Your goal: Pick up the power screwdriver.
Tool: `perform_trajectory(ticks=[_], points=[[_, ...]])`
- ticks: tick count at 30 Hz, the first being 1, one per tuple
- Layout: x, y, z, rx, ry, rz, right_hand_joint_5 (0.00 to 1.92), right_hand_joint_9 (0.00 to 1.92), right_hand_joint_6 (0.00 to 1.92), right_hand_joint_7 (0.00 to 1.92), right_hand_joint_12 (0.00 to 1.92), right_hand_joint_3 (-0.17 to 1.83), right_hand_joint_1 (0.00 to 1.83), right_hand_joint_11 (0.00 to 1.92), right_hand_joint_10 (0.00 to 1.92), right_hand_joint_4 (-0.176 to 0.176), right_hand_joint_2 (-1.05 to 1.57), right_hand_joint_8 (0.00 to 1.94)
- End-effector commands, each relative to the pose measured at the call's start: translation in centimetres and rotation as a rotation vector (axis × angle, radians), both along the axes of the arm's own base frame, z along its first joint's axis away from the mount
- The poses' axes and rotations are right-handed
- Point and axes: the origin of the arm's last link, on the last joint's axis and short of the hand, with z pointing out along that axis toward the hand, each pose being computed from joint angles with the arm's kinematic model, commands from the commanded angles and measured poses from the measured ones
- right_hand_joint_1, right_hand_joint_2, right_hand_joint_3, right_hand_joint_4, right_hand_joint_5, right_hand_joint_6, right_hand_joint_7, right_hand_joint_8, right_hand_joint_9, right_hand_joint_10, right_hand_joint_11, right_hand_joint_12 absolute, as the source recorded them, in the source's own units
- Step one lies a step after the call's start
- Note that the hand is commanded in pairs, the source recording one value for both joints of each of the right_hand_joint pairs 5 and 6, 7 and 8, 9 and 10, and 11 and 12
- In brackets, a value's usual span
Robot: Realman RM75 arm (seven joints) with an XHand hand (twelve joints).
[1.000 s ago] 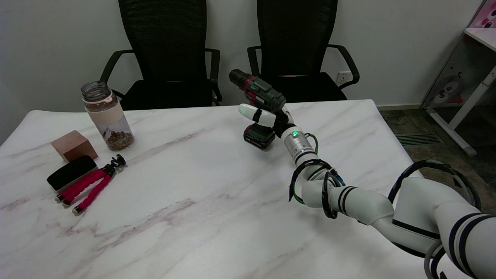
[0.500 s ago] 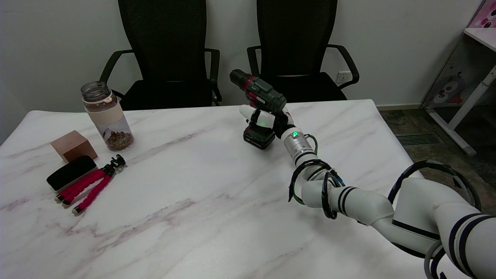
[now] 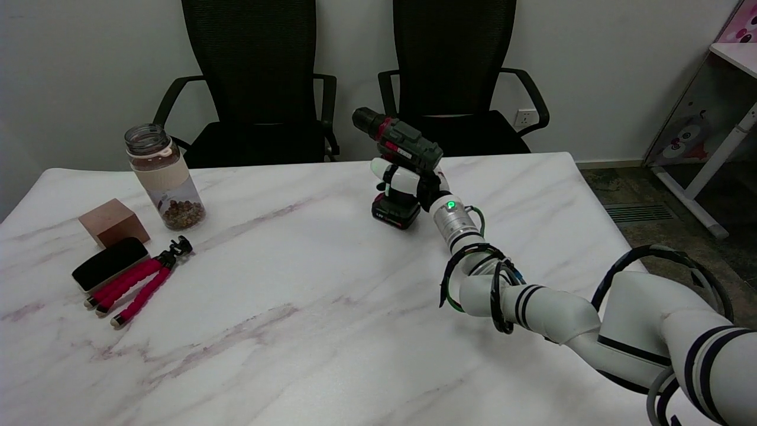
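The power screwdriver [image 3: 397, 139] handle is hidden by the right hand [image 3: 408, 183]. The right arm [image 3: 591, 319] is cut off at the frame's lower right.

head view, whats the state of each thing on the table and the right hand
power screwdriver: upright, battery base on the table, chuck pointing up-left
right hand: fingers wrapped round the screwdriver's handle
jar: upright, no lid on it, brown bits in the bottom
wooden block: resting flat
black case: lying flat beside the block
mini tripod: lying down, red legs folded together
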Motion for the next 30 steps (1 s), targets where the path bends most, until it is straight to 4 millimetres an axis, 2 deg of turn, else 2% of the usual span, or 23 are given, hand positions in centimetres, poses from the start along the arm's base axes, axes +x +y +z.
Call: perform_trajectory(ticks=[1, 3, 4, 5, 6, 12, 13, 14, 15, 17, 18, 19, 20, 21, 22, 23, 30], points=[[0.4, -0.3, 0.3, -0.019, -0.018, 0.009, 0.86, 1.64, 0.86, 0.86, 1.60, 0.87, 0.95, 1.60, 1.64, 0.103, 0.60, 0.86], [0.5, -0.3, 0.2, -0.019, -0.022, 0.013, 0.89, 1.65, 0.89, 0.89, 1.65, 0.87, 0.95, 1.65, 1.65, 0.101, 0.61, 0.89], [0.5, -0.3, 0.2, -0.018, -0.024, 0.014, 0.97, 1.67, 0.97, 0.97, 1.79, 0.86, 0.95, 1.79, 1.67, 0.096, 0.63, 0.97], [0.6, -0.4, 0.2, -0.017, -0.025, 0.016, 1.00, 1.67, 1.00, 1.00, 1.83, 0.86, 0.96, 1.83, 1.67, 0.085, 0.63, 1.00], [0.6, -0.4, 0.2, -0.017, -0.025, 0.016, 1.02, 1.67, 1.02, 1.02, 1.85, 0.86, 0.94, 1.85, 1.67, 0.099, 0.63, 1.02], [1.1, -0.7, 0.1, -0.015, -0.028, 0.027, 1.05, 1.67, 1.05, 1.05, 1.90, 0.87, 0.93, 1.90, 1.67, 0.110, 0.62, 1.05], [1.2, -0.7, -0.1, -0.012, -0.030, 0.030, 1.05, 1.67, 1.05, 1.05, 1.91, 0.88, 0.93, 1.91, 1.67, 0.091, 0.62, 1.05], [1.3, -0.8, -0.2, -0.009, -0.033, 0.033, 1.07, 1.68, 1.07, 1.07, 1.91, 0.90, 0.93, 1.91, 1.68, 0.036, 0.62, 1.07], [1.4, -0.8, -0.3, -0.006, -0.035, 0.036, 1.09, 1.69, 1.09, 1.09, 1.92, 0.91, 0.92, 1.92, 1.69, 0.001, 0.62, 1.09], [1.7, -0.9, -0.5, -0.001, -0.035, 0.042, 1.13, 1.73, 1.13, 1.13, 1.92, 0.93, 0.91, 1.92, 1.73, -0.007, 0.61, 1.13], [1.8, -1.0, -0.6, 0.002, -0.038, 0.048, 1.16, 1.75, 1.16, 1.16, 1.92, 0.93, 0.89, 1.92, 1.75, -0.022, 0.61, 1.16], [2.0, -1.0, -0.6, 0.006, -0.040, 0.054, 1.19, 1.77, 1.19, 1.19, 1.92, 0.93, 0.88, 1.92, 1.77, -0.055, 0.62, 1.19], [2.2, -1.0, -0.7, 0.010, -0.041, 0.059, 1.22, 1.79, 1.22, 1.22, 1.92, 0.92, 0.87, 1.92, 1.79, -0.120, 0.62, 1.22], [2.4, -1.1, -0.9, 0.017, -0.041, 0.065, 1.28, 1.82, 1.28, 1.28, 1.92, 0.91, 0.86, 1.92, 1.82, -0.140, 0.62, 1.28], [2.6, -1.1, -0.9, 0.022, -0.041, 0.072, 1.33, 1.84, 1.33, 1.33, 1.92, 0.91, 0.86, 1.92, 1.84, -0.120, 0.61, 1.33], [2.7, -1.1, -0.9, 0.024, -0.042, 0.075, 1.41, 1.85, 1.41, 1.41, 1.92, 0.91, 0.84, 1.92, 1.85, -0.026, 0.60, 1.41], [3.7, -1.3, -1.7, 0.053, -0.054, 0.106, 1.66, 1.92, 1.66, 1.66, 1.92, 0.98, 0.81, 1.92, 1.92, 0.011, 0.43, 1.66]])
